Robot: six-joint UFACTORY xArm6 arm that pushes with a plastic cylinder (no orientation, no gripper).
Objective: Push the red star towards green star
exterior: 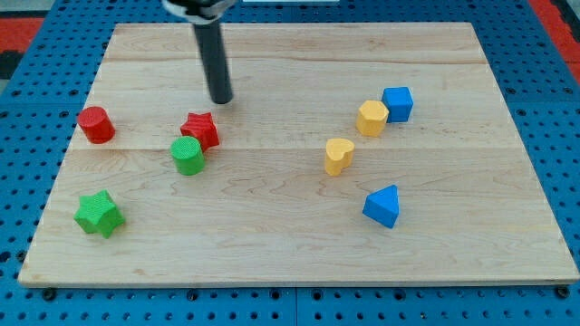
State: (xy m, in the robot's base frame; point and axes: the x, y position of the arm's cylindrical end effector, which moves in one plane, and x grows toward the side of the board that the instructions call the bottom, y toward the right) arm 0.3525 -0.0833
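The red star [201, 129] lies on the wooden board's left half, touching a green cylinder [188, 155] just below and to its left. The green star [98, 214] lies near the board's lower left corner. My tip [221, 100] rests on the board a short way above and to the right of the red star, not touching it. The dark rod rises from the tip to the view's top edge.
A red cylinder [95, 124] stands at the left. On the right are a yellow hexagon [372, 118] touching a blue cube [398, 103], a yellow heart [339, 155] and a blue triangle-like block [382, 206]. The wooden board [290, 254] lies on a blue pegboard.
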